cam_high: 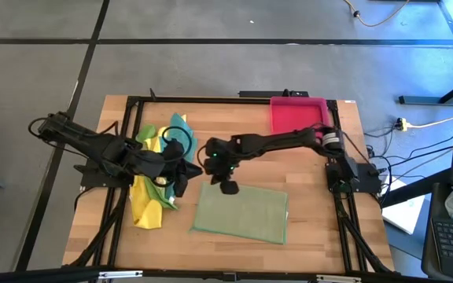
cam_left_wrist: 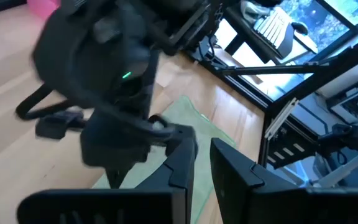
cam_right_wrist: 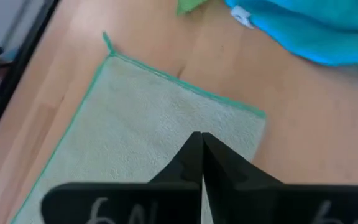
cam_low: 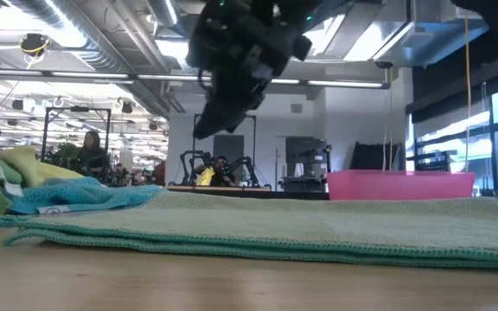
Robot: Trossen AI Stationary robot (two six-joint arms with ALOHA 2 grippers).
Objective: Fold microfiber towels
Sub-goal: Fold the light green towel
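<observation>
A pale olive green towel [cam_high: 242, 212] [cam_low: 318, 229] [cam_right_wrist: 135, 130] lies flat as a rectangle on the wooden table, near the front middle. Yellow [cam_high: 146, 206], bright green [cam_high: 148, 134] and teal [cam_high: 181, 126] [cam_low: 85, 197] towels lie bunched in a pile at the left. My right gripper [cam_high: 228, 189] [cam_low: 210, 125] [cam_right_wrist: 201, 138] hangs shut above the pale towel's far left corner, clear of it. My left gripper [cam_high: 181, 182] [cam_left_wrist: 202, 158] hovers just left of it beside the pile, its fingers a narrow gap apart with nothing between them.
A rigid pink-red tray [cam_high: 297, 114] [cam_low: 400, 183] stands at the table's far right corner. A black frame [cam_high: 211, 100] runs around the table's edges. Bare wood shows between the pale towel and the tray, and along the near edge.
</observation>
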